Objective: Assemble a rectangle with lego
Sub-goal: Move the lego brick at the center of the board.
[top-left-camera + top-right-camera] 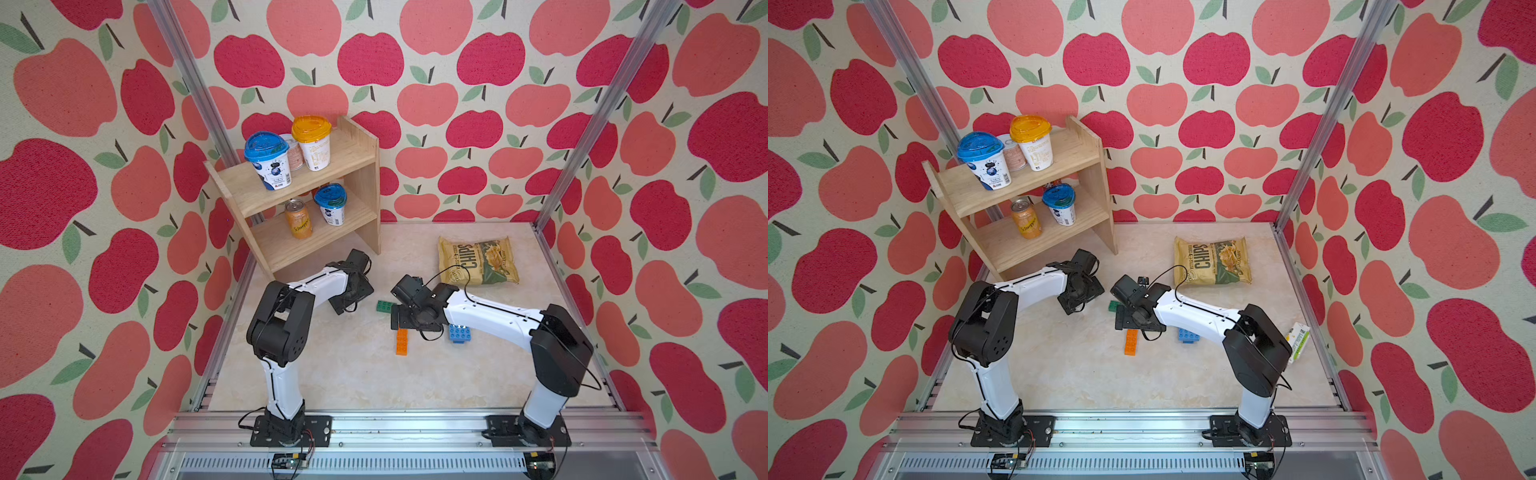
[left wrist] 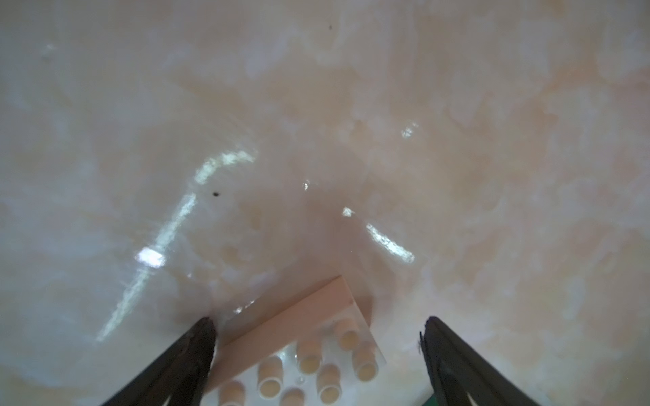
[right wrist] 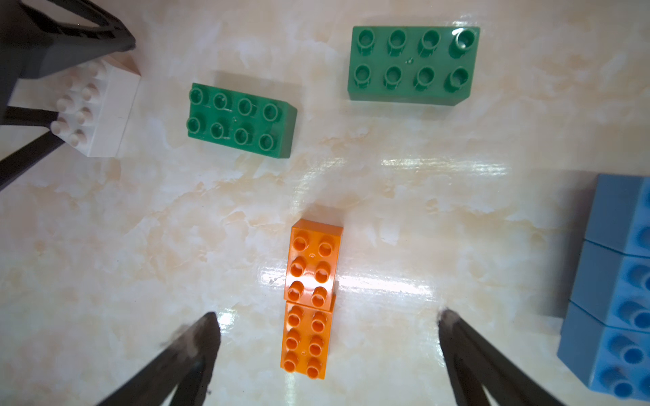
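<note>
White brick lies on the table between the spread, released left tool; right tool, also released, hovers over two end-to-end orange bricks; green bricks beyond; blue stack beside; chips bag rearward; bare table frontward.

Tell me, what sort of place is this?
Likely a staged robot test booth: apple-print walls on aluminium posts, two arms bolted to a rail, a prop shelf and lego.
</note>
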Tool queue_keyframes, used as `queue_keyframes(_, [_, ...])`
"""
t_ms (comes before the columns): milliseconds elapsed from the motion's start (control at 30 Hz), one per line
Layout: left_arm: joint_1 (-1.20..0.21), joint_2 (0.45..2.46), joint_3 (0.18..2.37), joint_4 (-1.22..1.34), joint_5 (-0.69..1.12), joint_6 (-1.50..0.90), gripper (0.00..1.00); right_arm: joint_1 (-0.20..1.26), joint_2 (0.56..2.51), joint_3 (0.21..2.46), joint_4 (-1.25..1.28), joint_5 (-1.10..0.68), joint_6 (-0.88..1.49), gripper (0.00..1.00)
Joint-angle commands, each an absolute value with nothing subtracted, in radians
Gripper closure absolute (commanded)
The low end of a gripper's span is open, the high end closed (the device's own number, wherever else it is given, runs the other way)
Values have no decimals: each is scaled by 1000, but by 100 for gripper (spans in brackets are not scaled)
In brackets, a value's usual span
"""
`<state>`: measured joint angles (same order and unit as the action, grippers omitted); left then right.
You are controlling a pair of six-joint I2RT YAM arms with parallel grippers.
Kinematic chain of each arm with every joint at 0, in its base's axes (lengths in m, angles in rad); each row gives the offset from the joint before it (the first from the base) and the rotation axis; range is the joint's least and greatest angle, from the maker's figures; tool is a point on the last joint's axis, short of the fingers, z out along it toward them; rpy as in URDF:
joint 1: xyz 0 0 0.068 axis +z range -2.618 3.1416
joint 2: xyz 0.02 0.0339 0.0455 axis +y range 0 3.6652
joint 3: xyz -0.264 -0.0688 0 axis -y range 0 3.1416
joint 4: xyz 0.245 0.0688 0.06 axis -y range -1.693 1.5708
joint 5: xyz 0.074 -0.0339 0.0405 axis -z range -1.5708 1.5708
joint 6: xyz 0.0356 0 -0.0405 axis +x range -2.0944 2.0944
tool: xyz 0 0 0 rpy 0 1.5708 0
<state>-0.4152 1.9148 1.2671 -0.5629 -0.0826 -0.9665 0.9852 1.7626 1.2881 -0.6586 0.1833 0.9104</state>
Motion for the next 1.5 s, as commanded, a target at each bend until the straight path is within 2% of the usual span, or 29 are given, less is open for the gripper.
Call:
queue_keyframes(0, [-433,1965,1291,-692,-126,-1023,5,980,1743,1271,-655,175,916,0])
queue_keyframes(267, [-451,1956,1252,-727,-108,-1127,8,955,1710,1212,-616,145,902,0])
queue_keyframes(467, [-451,1978,1277,-724,-124,-1134,16,944,1688,1179,-605,131,891,0])
queue_keyframes(767, [-452,2008,1304,-715,-100,-1152,22,939,1671,1157,-594,123,887,0])
queue_keyframes(867, [-458,2005,1295,-716,-103,-1142,29,936,1665,1152,-595,125,887,0])
queue_keyframes(933, [-463,1998,1285,-719,-109,-1117,37,934,1661,1152,-601,131,891,0])
queue_keyframes(1100, [-472,1964,1230,-672,-87,-957,54,922,1639,1153,-629,157,895,0])
queue_keyframes(1467, [-585,1764,959,-468,84,-430,55,923,1541,1167,-736,265,945,0])
